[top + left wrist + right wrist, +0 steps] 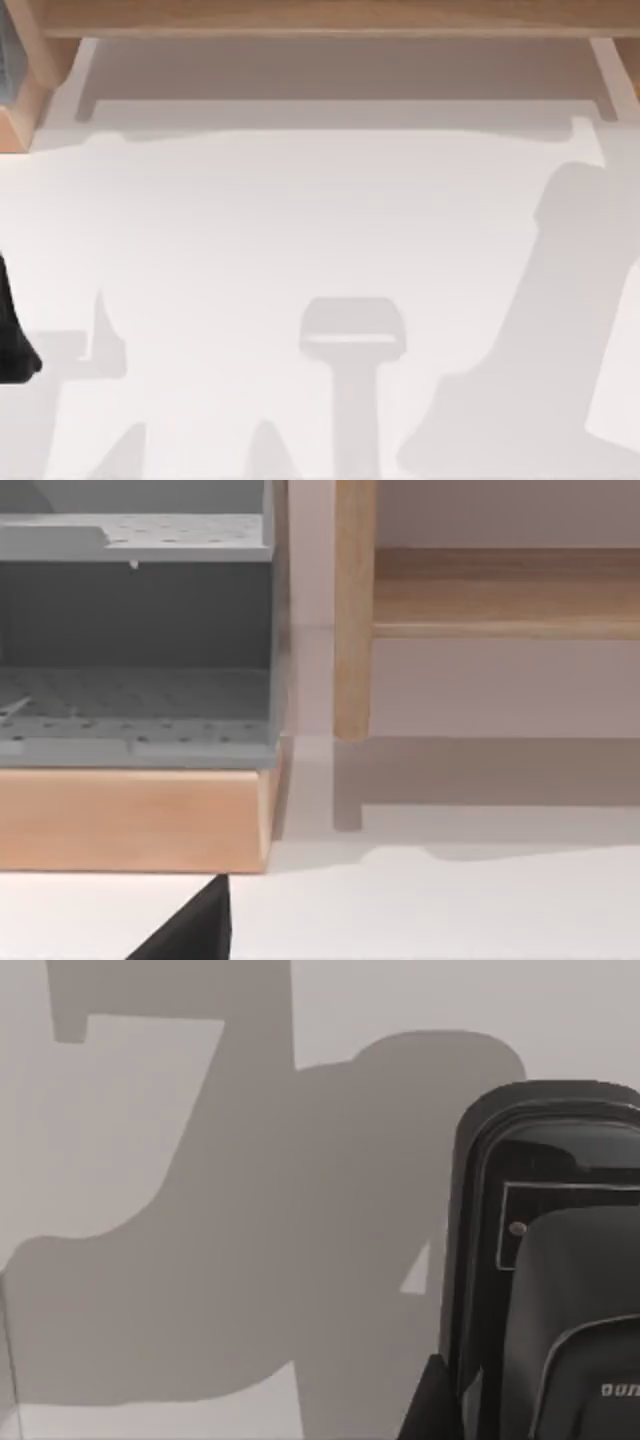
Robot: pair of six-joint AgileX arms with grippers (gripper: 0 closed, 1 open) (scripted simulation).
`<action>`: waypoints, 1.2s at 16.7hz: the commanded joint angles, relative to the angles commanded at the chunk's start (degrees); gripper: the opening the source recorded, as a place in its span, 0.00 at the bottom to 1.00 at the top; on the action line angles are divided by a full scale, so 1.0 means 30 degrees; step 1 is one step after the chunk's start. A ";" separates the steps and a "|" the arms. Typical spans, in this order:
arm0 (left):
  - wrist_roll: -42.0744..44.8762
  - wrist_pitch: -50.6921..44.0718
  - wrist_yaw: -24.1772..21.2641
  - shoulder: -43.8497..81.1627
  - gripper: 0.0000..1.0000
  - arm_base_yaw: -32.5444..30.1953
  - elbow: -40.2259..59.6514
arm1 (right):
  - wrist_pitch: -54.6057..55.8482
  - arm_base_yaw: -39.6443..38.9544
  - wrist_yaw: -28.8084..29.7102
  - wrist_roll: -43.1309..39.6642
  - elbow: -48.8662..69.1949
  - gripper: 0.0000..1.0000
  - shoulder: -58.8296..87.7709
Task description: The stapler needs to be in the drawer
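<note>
The stapler (545,1260) is black with a rounded end and thin grey lines and letters on top. It appears close up in the right wrist view, lying over the white table. A dark edge of my right gripper (432,1400) shows just beside it; whether they touch I cannot tell. The drawer (140,710), grey and perforated in a light wooden frame, appears in the left wrist view and at the table's far left corner (8,60). My left gripper (12,335) is a black shape at the left edge of the table, a short way in front of the drawer.
A wooden leg (352,610) and a wooden rail (500,590) stand beside the drawer unit. A long wooden board (330,18) runs along the table's far side. Arm shadows fall across the white tabletop (300,220).
</note>
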State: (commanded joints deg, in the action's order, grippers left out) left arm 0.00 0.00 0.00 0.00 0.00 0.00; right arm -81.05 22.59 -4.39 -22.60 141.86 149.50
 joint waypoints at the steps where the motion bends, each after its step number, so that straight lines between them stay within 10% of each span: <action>1: 0.0000 0.0000 0.0000 0.0000 1.00 0.0000 0.0000 | -0.0016 -0.0011 -0.0272 -0.0284 0.0092 0.00 0.0069; 15: 0.0000 0.0000 0.0000 0.0000 1.00 0.0000 0.0000 | 0.0826 0.0137 0.0253 0.0209 -0.1076 0.00 -0.0237; 20: 0.0000 0.0000 0.0000 0.0000 1.00 0.0000 0.0000 | 0.0826 0.0137 0.0253 0.0209 -0.1076 0.38 -0.0237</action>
State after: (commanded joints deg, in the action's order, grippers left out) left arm 0.00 0.00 0.00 0.00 0.00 0.00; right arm -78.57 23.00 -3.64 -21.97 138.63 148.79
